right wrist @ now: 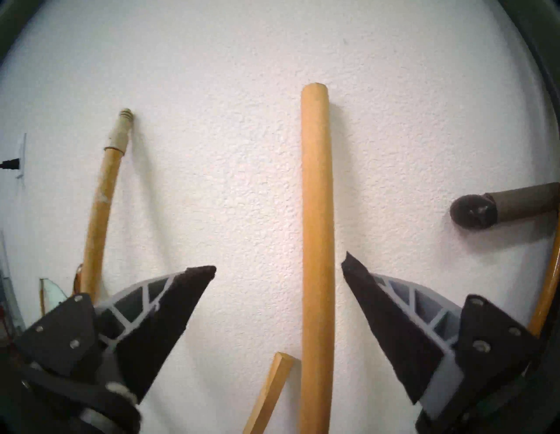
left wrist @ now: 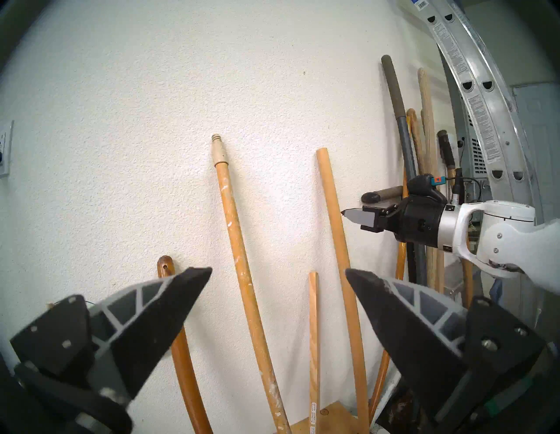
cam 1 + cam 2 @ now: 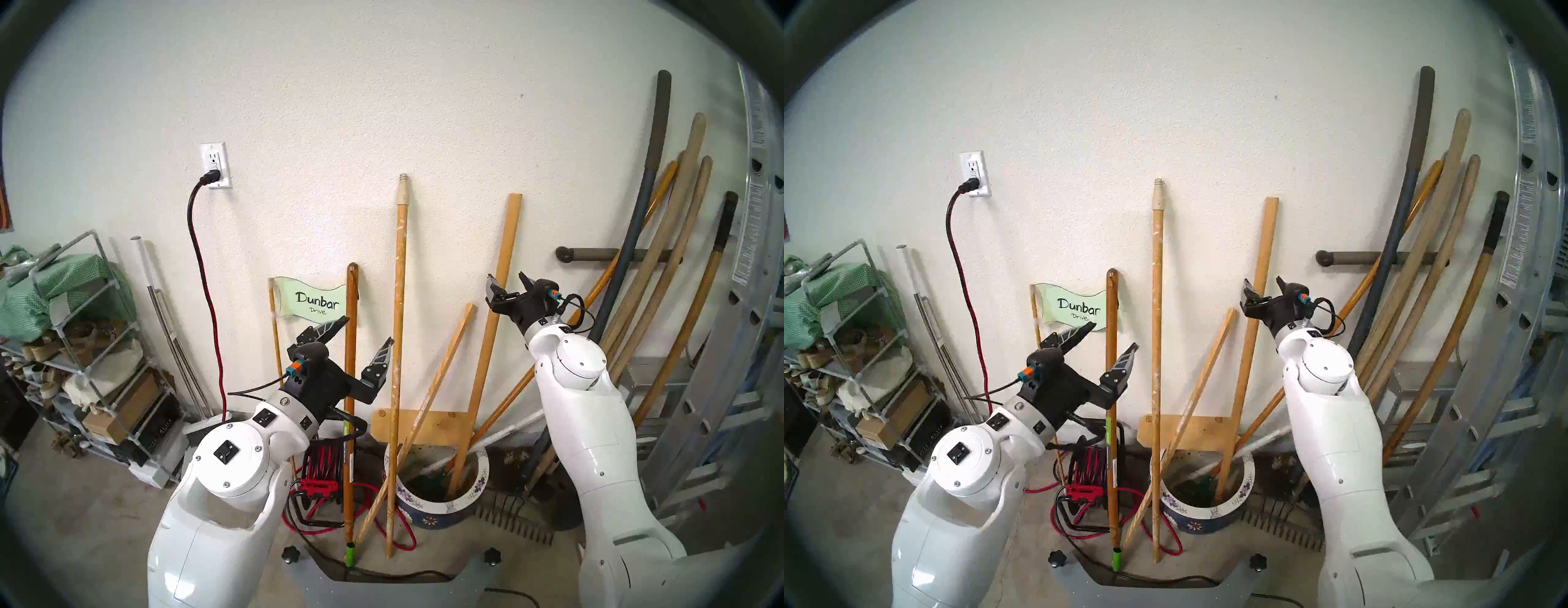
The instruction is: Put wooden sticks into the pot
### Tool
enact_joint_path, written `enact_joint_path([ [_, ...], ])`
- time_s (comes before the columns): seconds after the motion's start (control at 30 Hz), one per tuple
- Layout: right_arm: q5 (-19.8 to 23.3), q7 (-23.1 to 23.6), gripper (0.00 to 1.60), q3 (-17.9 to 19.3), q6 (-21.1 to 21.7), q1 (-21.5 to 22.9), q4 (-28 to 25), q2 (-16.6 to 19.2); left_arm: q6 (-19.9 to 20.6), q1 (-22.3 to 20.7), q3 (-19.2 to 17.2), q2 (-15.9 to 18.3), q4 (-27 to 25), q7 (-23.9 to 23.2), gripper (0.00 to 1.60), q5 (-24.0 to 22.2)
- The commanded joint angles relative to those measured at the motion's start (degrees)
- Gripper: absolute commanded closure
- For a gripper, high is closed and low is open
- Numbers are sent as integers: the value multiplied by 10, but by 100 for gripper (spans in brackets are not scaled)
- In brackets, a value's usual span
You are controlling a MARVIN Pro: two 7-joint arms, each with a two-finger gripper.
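The blue flowered pot (image 3: pixel 479 477) (image 3: pixel 1244 484) stands on the floor by the wall. A flat wooden slat (image 3: pixel 496 322) (image 1: pixel 316 242) stands in it, leaning on the wall. My right gripper (image 3: pixel 508 282) (image 1: pixel 278 269) is open just short of the slat's upper part, its fingers clear of the wood. The speckled round pole (image 3: pixel 399 318) (image 2: pixel 239 248) and a thin slat (image 3: pixel 441 369) rest with their feet on the floor left of the pot. My left gripper (image 3: pixel 368 331) (image 2: pixel 278 272) is open and empty, close to the pole.
A brown stick with a green end (image 3: pixel 350 382) and the Dunbar flag (image 3: pixel 316 301) stand beside my left gripper. Garden-tool handles (image 3: pixel 662 276) and a ladder (image 3: pixel 742 297) fill the right. A red cord reel (image 3: pixel 322 471), a rake (image 3: pixel 509 522) and a shelf rack (image 3: pixel 85 352) sit low.
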Motion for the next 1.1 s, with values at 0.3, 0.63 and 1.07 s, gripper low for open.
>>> enact_joint_path([
  [0.3, 45, 48, 3, 18, 62, -124, -154, 16, 0, 0, 0, 0, 0, 0, 0, 0],
  [0.63, 80, 46, 0, 50, 140, -171, -245, 9, 0, 0, 0, 0, 0, 0, 0, 0],
  [1.07, 86, -8, 0, 71, 272, -219, -356, -6, 0, 0, 0, 0, 0, 0, 0, 0],
])
